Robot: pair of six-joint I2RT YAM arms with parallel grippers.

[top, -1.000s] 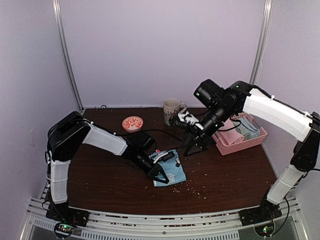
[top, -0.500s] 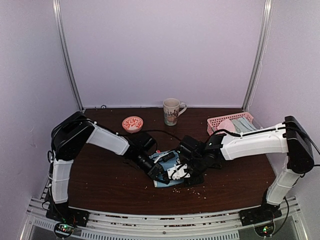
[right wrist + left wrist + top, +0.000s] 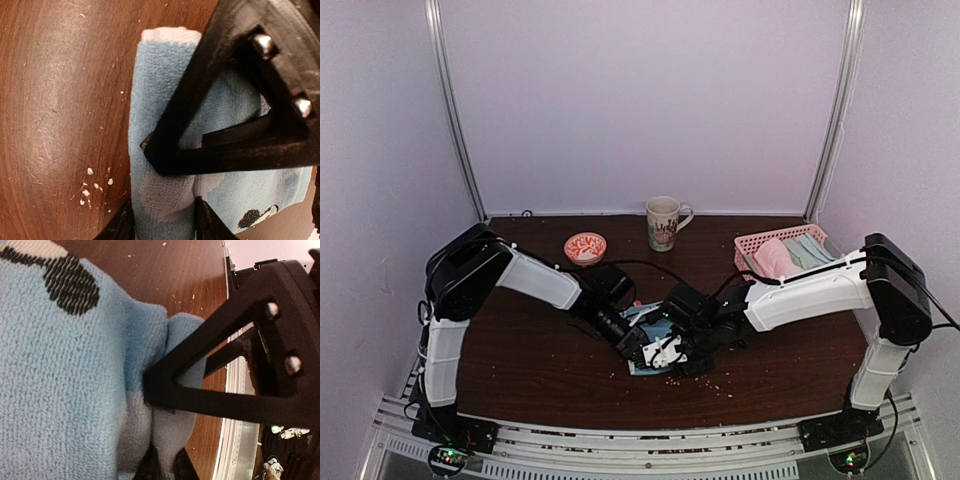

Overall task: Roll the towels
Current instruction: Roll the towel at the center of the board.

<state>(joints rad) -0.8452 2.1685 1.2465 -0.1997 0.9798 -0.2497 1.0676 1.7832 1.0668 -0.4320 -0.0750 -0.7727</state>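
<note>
Both arms are meeting at the front middle of the table (image 3: 520, 350), right over the light blue towel (image 3: 653, 320). The towel is lying flat on the wood, and its long axis is running roughly from the back of the table toward the front.

The left gripper (image 3: 640, 355) is coming in from the left, and the left wrist view is showing its jaws pinched tight on a bunched fold at the towel's edge. A black patch (image 3: 67, 285) on the towel is showing at the top left.

The right gripper (image 3: 672, 358) is reaching in from the right. Its camera is showing the towel as a folded band running lengthwise up the frame, with the pale hemmed end (image 3: 170, 35) pointing away from the lens. The jaws are standing partway apart, one finger to the left and one to the right of the band. Whether they are actually squeezing it, I cannot tell from this angle. Crumbs (image 3: 87, 190) are lying on the wood just beside the towel.

At the back right, the pink basket (image 3: 745, 245) is holding a pink towel (image 3: 772, 257) and a sage green towel (image 3: 805, 248). A mug (image 3: 663, 222) and a small bowl (image 3: 585, 246) are sitting along the back, well apart from the grippers.
</note>
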